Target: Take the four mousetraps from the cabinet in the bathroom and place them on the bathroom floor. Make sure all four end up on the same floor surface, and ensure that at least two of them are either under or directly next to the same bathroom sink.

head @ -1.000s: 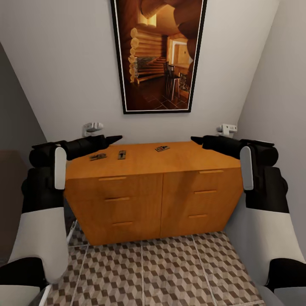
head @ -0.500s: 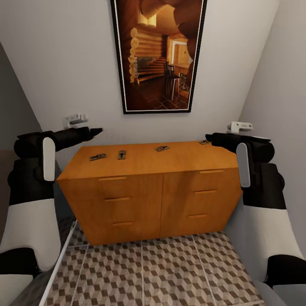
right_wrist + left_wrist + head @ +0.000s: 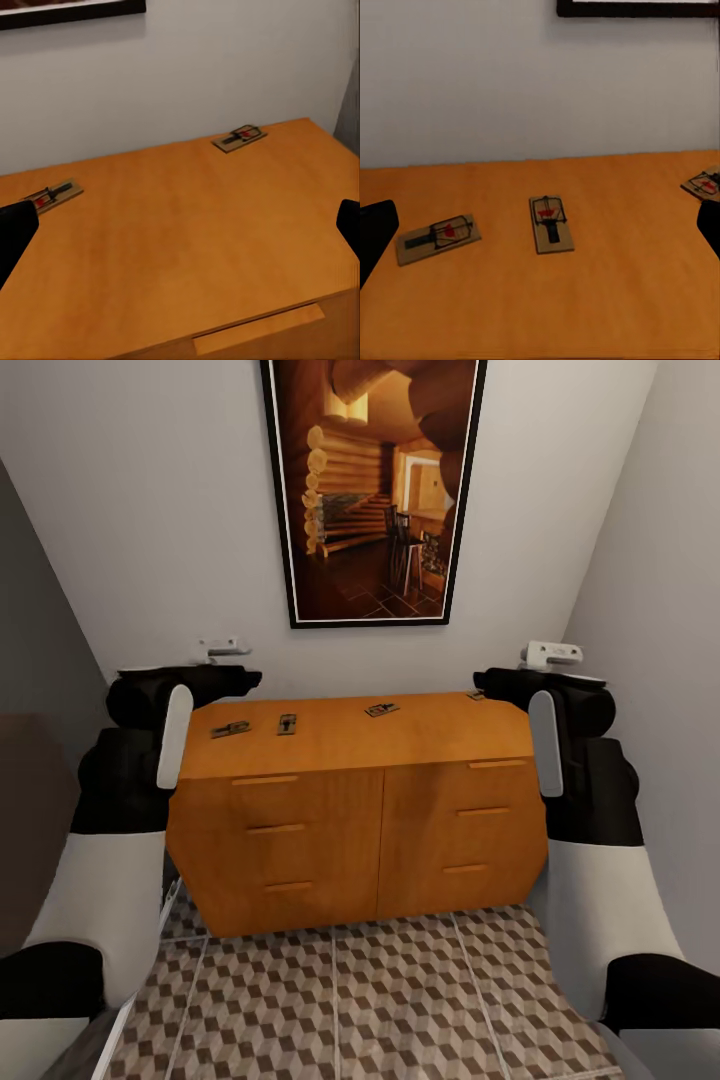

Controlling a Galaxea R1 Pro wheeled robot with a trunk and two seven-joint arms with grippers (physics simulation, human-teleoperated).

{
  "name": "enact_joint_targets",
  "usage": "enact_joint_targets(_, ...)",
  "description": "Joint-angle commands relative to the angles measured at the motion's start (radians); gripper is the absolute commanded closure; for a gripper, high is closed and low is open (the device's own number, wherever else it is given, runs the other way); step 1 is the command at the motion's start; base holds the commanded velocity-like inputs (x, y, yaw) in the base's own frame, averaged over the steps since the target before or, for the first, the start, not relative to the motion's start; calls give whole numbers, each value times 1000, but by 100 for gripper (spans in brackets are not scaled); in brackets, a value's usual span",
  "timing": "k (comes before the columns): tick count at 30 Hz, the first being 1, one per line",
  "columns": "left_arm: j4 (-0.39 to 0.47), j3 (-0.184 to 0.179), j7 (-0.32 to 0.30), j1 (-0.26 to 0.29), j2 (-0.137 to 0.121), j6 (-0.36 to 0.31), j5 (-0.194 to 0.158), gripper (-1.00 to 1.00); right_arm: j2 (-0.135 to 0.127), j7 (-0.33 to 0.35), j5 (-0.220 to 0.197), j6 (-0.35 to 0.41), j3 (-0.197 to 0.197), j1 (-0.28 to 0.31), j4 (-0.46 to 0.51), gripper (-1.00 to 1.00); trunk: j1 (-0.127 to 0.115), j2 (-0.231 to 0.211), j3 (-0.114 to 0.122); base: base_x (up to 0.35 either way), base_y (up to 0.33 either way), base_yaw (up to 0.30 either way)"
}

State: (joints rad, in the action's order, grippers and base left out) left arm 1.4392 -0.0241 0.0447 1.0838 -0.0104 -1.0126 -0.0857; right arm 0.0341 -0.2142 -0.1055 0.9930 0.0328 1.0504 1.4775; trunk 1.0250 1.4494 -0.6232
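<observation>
On cabinet top: all four mousetraps lie flat on the cabinet [image 3: 380, 810], none picked up. Head view shows two near the left end [image 3: 230, 729] [image 3: 287, 724], one mid-back [image 3: 381, 709], one at the back right corner [image 3: 476, 695].
Change: we see both arms swing in from a wider spread half a second ago. They now flank the cabinet ends, wrists held above the top. Cabinet and wall picture sit the same, so the camera holds still.
Left gripper [image 3: 543, 231]: fingers spread wide, nothing between them. It looks down on the two left traps, and the upright one sits about midway between the fingertips.
Right gripper [image 3: 180, 225]: fingers spread wide too, empty. It faces bare wood, with the corner trap [image 3: 240, 138] ahead and the mid trap [image 3: 51, 195] off to one side.
Floor [image 3: 400, 1000]: cube tiles in front of the cabinet, no trap on them yet.
Meaning: we judge this as lining up for a first grab, the left side closer to a target. Placement has not begun.
Risk: traps are thin and flat, so a pinch off the wood may slip.
</observation>
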Motion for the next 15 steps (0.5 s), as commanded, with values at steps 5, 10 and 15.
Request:
enact_joint_targets(5,0,-28,22,-4,8,-4,-6,-100,4,-24,-15,5,-4,2,0,-100,0,1,-1,0,0,0)
enact_joint_targets(10,3,-37,28,-10,15,-4,-7,-100,5,-29,-19,8,-7,2,0,-100,0,1,-1,-9,0,0)
enact_joint_targets(15,2,-37,29,-16,26,-4,-9,-100,6,-31,-21,10,-8,2,-2,-100,0,1,-1,-7,0,0)
